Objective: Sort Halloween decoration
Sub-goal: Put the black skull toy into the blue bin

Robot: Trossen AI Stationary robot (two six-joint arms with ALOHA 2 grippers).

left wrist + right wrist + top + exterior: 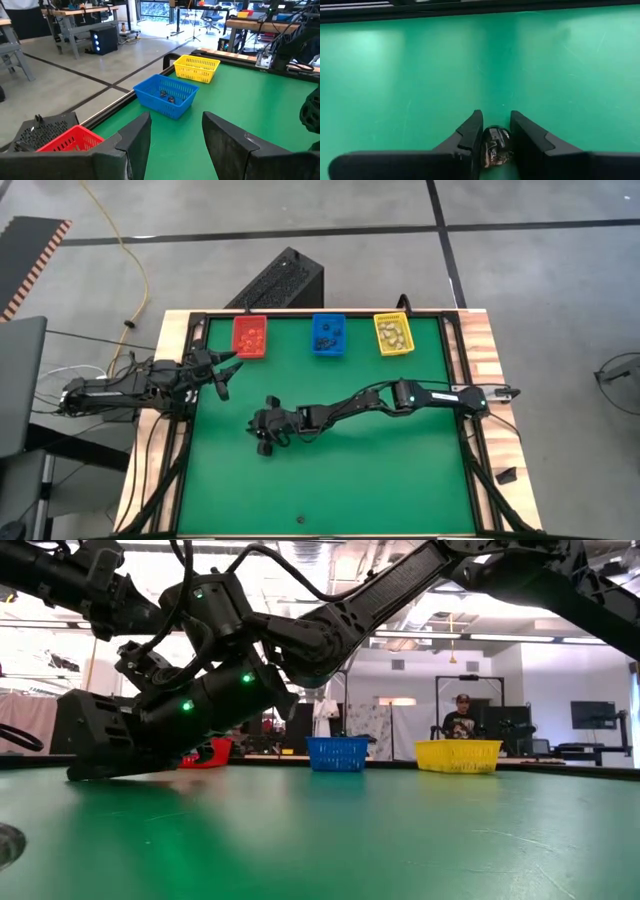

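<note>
One small dark Halloween decoration [496, 146], with brownish marks, lies on the green table [400, 470] left of centre. My right gripper [496, 134] reaches low across the table and is shut on this trinket; it shows too in the high view [263, 436] and the low view [82, 772]. My left gripper [175, 142] waits open at the table's left edge, level, near the red bin [249, 336]. More decorations lie in the bins. My right gripper pinches the dark trinket's two sides [490, 145] between its two fingers. The fingers [470, 132] come slanting down from the table's right side. The trinket sits low between them at the table's surface; whether it rests on the mat I cannot tell.
Three small bins stand in a row along the far edge: the red bin, a blue bin [328, 333] and a yellow bin [393, 334]. The right arm [400, 395] stretches across the table's middle. A person [461, 718] stands in the room beyond.
</note>
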